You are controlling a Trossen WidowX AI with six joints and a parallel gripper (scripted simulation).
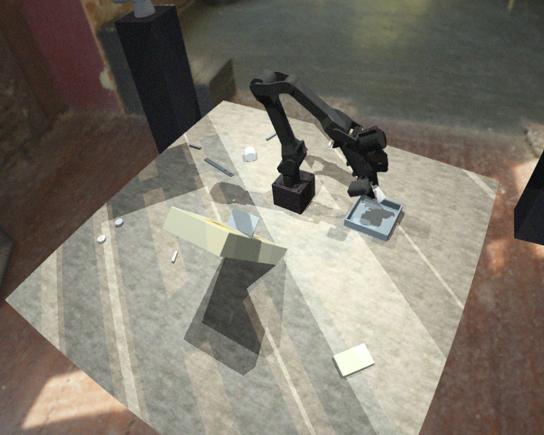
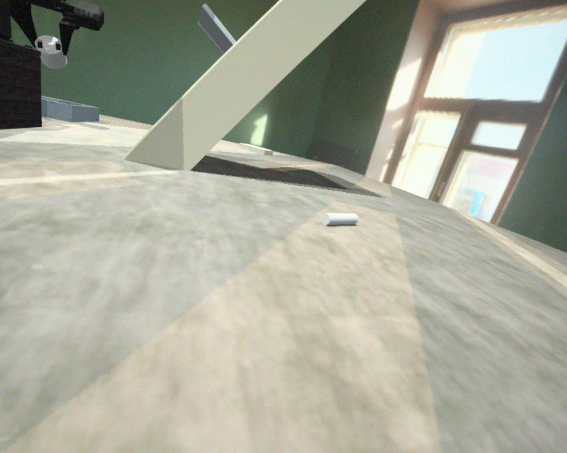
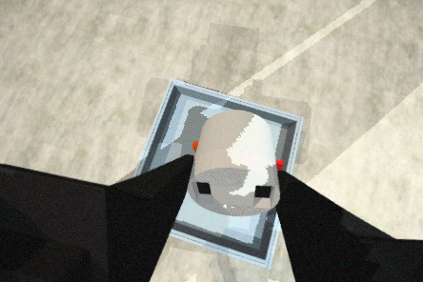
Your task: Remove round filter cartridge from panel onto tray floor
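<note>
My gripper (image 1: 374, 193) (image 2: 49, 44) (image 3: 233, 170) is shut on the pale round filter cartridge (image 1: 379, 195) (image 2: 55, 59) (image 3: 229, 142), with one finger on each side of it. The cartridge is tilted, and its end with two dark slots faces the wrist camera. Small red-orange tabs stick out at its sides. It is held above the blue-grey tray (image 1: 367, 230) (image 2: 82, 113) (image 3: 224, 245) and overlaps the tray's inside in the wrist view. The cream service panel (image 1: 193, 231) (image 2: 235, 92) leans in the middle of the table; its face is mostly hidden.
A blue-grey plate (image 1: 243, 221) (image 2: 216, 29) stands up at the panel. A white cylinder (image 1: 249, 154) and a dark bar (image 1: 219, 167) lie behind it. A cream block (image 1: 353, 360) lies at the front right, a small white pin (image 1: 174, 256) (image 2: 340, 219) near the panel.
</note>
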